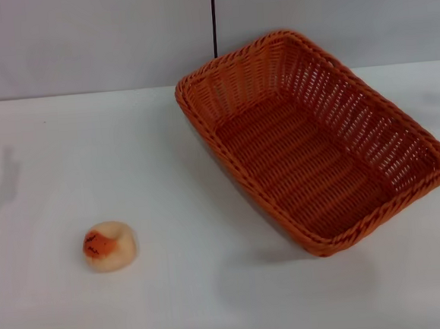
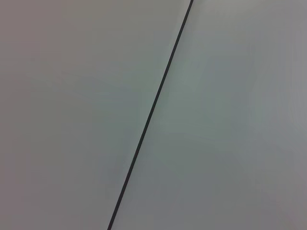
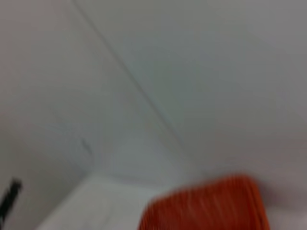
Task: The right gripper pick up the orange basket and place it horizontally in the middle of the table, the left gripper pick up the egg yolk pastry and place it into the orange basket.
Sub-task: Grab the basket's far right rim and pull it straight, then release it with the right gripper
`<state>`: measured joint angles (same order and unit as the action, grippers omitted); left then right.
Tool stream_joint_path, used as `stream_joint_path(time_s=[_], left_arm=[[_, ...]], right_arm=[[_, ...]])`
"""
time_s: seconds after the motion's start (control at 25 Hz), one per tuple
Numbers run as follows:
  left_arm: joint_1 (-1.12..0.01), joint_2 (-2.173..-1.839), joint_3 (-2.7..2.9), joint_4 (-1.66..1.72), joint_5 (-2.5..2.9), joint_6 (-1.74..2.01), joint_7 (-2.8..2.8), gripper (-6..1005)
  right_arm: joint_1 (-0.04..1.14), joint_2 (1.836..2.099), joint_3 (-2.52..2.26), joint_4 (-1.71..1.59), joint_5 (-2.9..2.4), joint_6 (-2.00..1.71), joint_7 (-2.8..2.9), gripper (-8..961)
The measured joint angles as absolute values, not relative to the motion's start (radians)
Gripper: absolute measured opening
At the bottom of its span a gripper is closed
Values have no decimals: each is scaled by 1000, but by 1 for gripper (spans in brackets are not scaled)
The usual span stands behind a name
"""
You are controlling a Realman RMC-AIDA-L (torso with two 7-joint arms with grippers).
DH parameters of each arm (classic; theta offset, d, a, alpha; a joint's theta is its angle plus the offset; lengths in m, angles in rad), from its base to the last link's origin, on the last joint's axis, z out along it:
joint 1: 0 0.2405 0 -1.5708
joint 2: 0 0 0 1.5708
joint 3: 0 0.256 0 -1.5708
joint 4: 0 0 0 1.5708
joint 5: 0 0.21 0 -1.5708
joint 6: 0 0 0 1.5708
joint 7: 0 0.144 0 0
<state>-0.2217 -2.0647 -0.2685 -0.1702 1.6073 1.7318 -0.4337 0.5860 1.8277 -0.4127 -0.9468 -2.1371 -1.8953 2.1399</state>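
Note:
The orange basket [image 1: 309, 138] lies on the white table [image 1: 185, 297], right of centre and turned diagonally, its open top up and nothing in it. A corner of the orange basket [image 3: 206, 206] also shows in the right wrist view. The egg yolk pastry [image 1: 109, 246], a small cream ball with an orange-red patch, sits on the table at the front left, well apart from the basket. Of the grippers, only a black fingertip appears, at the lower left of the right wrist view. The left wrist view holds only grey wall crossed by a thin dark seam.
A grey wall [image 1: 80, 38] with a thin dark vertical seam [image 1: 214, 20] stands behind the table. White tabletop stretches between the pastry and the basket and along the front edge.

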Motion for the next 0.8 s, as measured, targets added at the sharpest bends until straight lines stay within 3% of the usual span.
stream_joint_path(time_s=[0.32, 0.8], left_arm=[[-211, -2066, -254, -170, 1608, 1733, -435, 716], [-194, -2067, -244, -178, 1608, 1731, -436, 713]], right_arm=[[714, 1814, -540, -957, -2362, -1905, 2224, 813], [772, 1832, -760, -938, -2448, -1798, 2300, 810]])
